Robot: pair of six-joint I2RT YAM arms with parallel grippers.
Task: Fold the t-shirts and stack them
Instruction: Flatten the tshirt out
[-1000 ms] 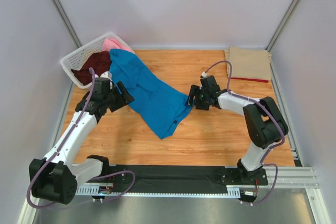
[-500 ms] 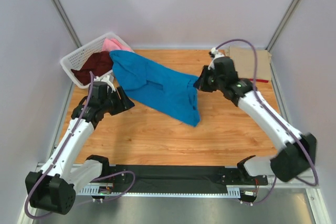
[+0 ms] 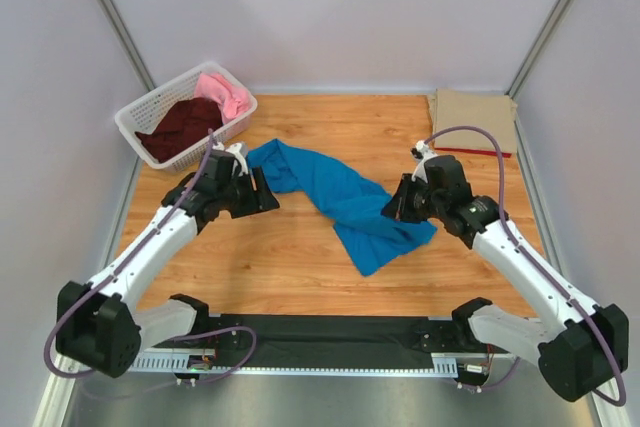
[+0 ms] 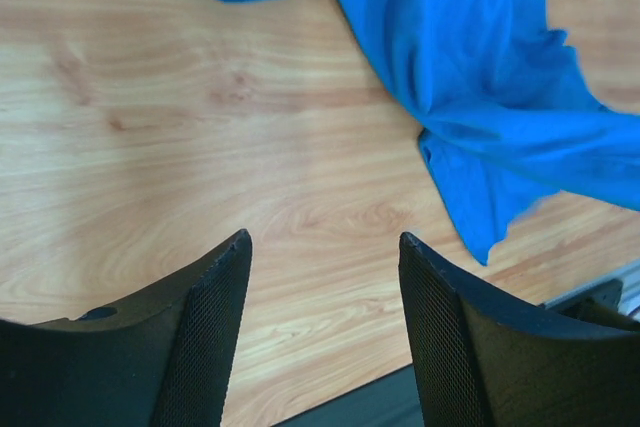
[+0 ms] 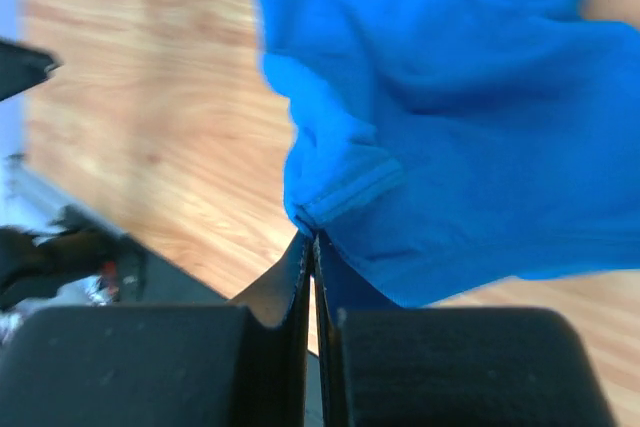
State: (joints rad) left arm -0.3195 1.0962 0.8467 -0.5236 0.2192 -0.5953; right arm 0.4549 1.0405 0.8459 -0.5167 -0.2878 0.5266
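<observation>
The bright blue t-shirt [image 3: 335, 192] lies crumpled in a long band across the middle of the table. My right gripper [image 3: 396, 209] is shut on its hem at the right end; in the right wrist view the cloth [image 5: 450, 137] bunches at the closed fingertips of that gripper [image 5: 312, 237]. My left gripper [image 3: 264, 192] stands open just left of the shirt's far-left end, holding nothing. In the left wrist view this gripper [image 4: 324, 239] has bare wood between its fingers, with the blue shirt [image 4: 480, 77] ahead and to the right. A dark maroon shirt [image 3: 180, 129] and a pink one [image 3: 226, 95] sit in the basket.
The white lattice basket [image 3: 135, 117] stands at the back left corner. A folded tan shirt [image 3: 474, 112] lies on a red one [image 3: 478, 151] at the back right. A black strip [image 3: 330, 329] runs along the near edge between the arm bases.
The right gripper shut on the blue shirt's edge and dragged it right and nearer, off the basket rim onto the table. The left arm swung right toward the shirt's left end.
</observation>
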